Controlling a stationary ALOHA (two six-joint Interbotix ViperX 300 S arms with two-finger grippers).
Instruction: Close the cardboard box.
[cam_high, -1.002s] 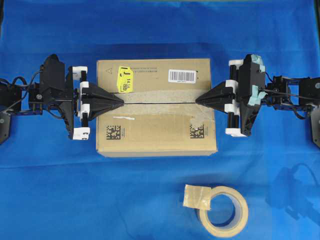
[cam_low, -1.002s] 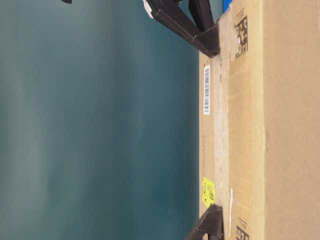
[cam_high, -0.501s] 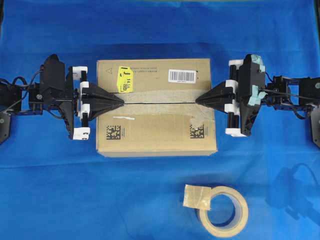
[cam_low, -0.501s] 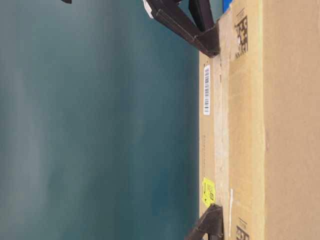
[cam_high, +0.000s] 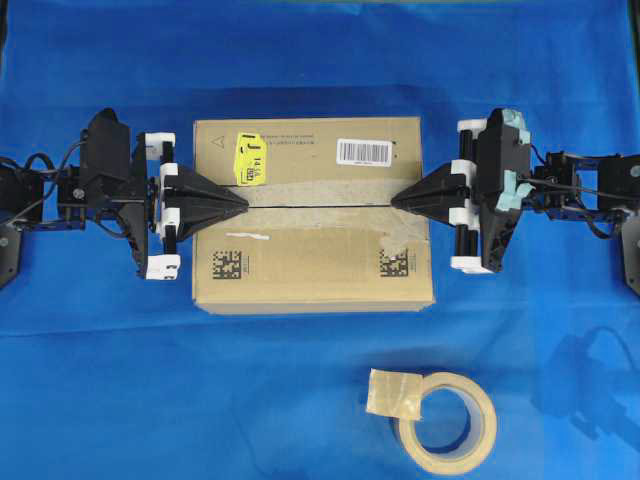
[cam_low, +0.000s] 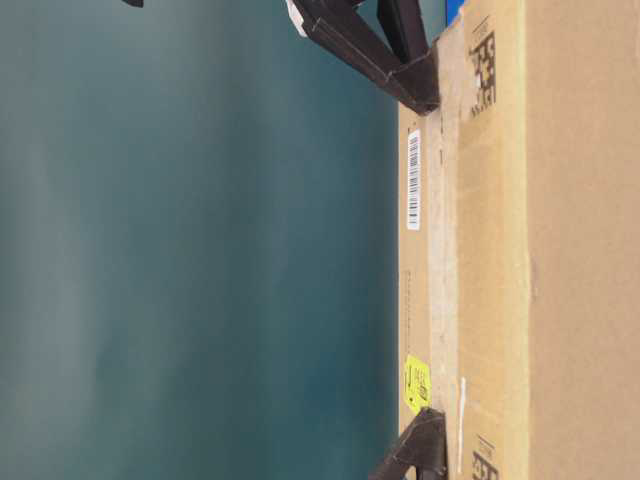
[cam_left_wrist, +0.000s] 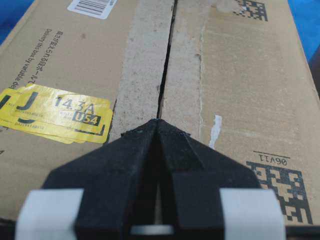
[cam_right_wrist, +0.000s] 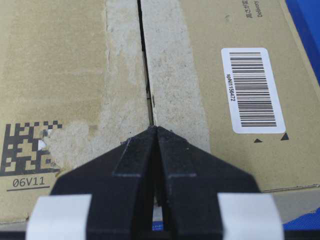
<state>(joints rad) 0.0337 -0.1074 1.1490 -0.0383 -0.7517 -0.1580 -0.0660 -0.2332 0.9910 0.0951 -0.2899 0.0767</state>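
Note:
The cardboard box (cam_high: 312, 215) lies in the middle of the blue cloth with its two long flaps folded flat, meeting at a dark seam across the top. A yellow sticker (cam_high: 248, 160) and a white barcode label (cam_high: 364, 151) sit on the far flap. My left gripper (cam_high: 244, 203) is shut, tips resting over the seam at the box's left end; the left wrist view shows its tips (cam_left_wrist: 157, 121) touching above the seam. At the right end my right gripper (cam_high: 395, 201) is shut too, tips (cam_right_wrist: 155, 129) over the seam.
A beige tape roll (cam_high: 445, 420) with a loose tab lies on the cloth in front of the box, to the right. The table-level view shows the box side (cam_low: 560, 250) filling the right of the frame.

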